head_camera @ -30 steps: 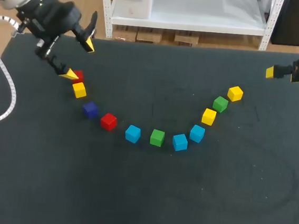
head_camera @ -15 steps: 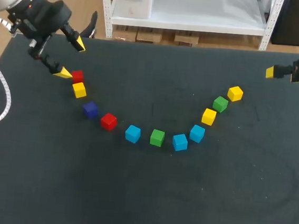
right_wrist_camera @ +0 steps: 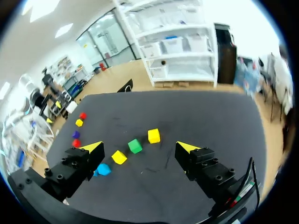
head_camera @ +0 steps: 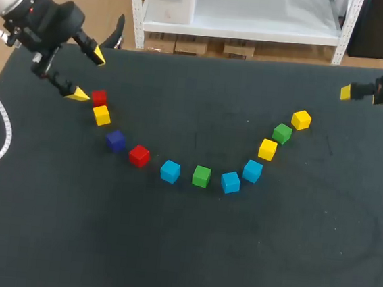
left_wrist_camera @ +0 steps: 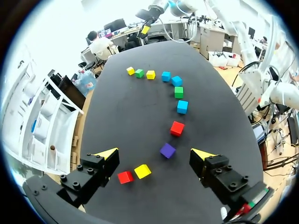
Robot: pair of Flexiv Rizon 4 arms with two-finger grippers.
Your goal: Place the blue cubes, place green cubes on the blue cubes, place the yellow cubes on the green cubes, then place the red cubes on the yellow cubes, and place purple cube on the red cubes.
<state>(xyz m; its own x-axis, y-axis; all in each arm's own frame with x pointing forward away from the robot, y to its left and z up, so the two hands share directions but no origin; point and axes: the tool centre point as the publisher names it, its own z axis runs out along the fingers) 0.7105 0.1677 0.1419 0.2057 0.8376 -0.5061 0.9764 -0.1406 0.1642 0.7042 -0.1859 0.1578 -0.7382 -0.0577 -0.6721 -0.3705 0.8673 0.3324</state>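
- Left gripper [head_camera: 90,75]: fingers spread wide, holding nothing. One tip sits far higher than the end red cube [head_camera: 99,97]. A sideways drift would pass over that cube and the yellow cube [head_camera: 101,115] just beside it.
- Right gripper [right_wrist_camera: 139,147]: fingers wide and empty, at the far right edge of the desk [head_camera: 188,252], well apart from every cube.
- Nothing is stacked; all cubes lie in one arc.
- Risk: the lower blue cube [head_camera: 230,182] stands close between the green cube [head_camera: 201,176] and another blue cube [head_camera: 253,170]. Wide fingers descending there would likely knock its neighbours.
- The purple cube [head_camera: 115,139] lies near the second red cube [head_camera: 139,155].

Bright, even light covers the matte black tabletop [head_camera: 188,252]; the small green cube [head_camera: 201,176] near its middle casts a faint shadow.
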